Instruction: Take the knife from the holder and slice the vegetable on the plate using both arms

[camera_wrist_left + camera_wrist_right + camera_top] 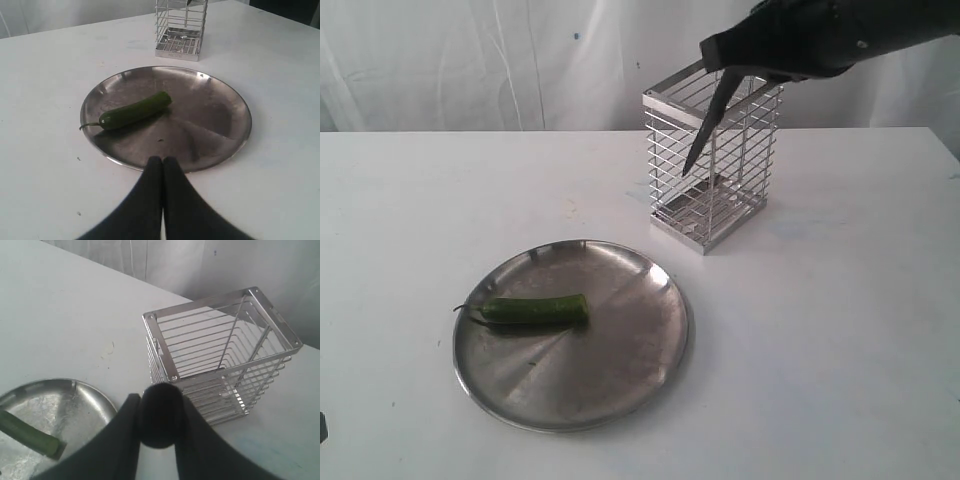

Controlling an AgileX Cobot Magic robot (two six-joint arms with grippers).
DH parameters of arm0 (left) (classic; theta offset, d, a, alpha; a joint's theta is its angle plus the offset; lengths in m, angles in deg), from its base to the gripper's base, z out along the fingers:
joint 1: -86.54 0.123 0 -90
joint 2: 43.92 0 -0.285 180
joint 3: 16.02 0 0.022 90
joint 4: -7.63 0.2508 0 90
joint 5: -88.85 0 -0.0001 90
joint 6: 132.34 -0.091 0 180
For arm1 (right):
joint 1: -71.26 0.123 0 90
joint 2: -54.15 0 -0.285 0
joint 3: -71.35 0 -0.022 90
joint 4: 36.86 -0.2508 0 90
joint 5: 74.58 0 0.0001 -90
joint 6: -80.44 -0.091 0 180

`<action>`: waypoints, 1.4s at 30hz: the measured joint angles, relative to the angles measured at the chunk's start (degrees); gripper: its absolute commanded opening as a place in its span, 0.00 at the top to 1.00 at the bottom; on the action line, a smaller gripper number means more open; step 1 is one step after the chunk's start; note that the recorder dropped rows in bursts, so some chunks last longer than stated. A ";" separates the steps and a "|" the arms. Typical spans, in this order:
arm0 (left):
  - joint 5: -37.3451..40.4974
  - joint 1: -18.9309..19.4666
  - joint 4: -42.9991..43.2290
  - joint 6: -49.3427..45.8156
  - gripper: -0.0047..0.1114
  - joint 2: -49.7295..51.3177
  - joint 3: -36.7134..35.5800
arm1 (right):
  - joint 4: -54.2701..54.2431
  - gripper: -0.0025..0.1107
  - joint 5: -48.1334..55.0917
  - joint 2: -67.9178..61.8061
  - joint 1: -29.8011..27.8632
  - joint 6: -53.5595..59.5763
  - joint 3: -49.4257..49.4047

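The knife, held by its handle in the right hand, hangs tip-down beside the far-right holder, and could snag on it or twist loose before reaching the vegetable on the plate, near the shut, empty left hand.

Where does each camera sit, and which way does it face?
Exterior view: off the robot, looking down across the table at plate, pepper and holder; the right gripper shows, holding the knife.
Left wrist view: on the left wrist, facing plate and holder past the shut left gripper.
Right wrist view: on the right wrist, looking down past its gripper at the holder.
Shared: all three show plate, pepper and holder.
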 measured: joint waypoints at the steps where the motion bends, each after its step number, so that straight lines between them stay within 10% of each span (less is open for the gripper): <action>1: 0.00 0.00 0.00 0.00 0.96 0.00 0.00 | 0.16 0.98 1.18 1.25 -0.09 0.00 0.00; 15: 0.00 0.00 0.00 0.00 0.96 0.00 0.00 | -3.42 0.98 -11.97 30.77 17.06 0.00 -29.11; 27: 0.00 0.00 0.00 0.00 0.96 0.00 0.00 | -7.26 0.98 -21.38 33.69 25.79 0.00 -33.53; 38: -17.53 0.00 -8.21 18.85 0.96 -0.02 -0.14 | -8.48 0.98 -27.67 33.69 33.16 0.00 -33.53; 42: -11.40 0.00 -5.94 20.55 0.96 0.17 1.48 | -8.57 0.98 -28.88 33.69 33.62 0.00 -33.53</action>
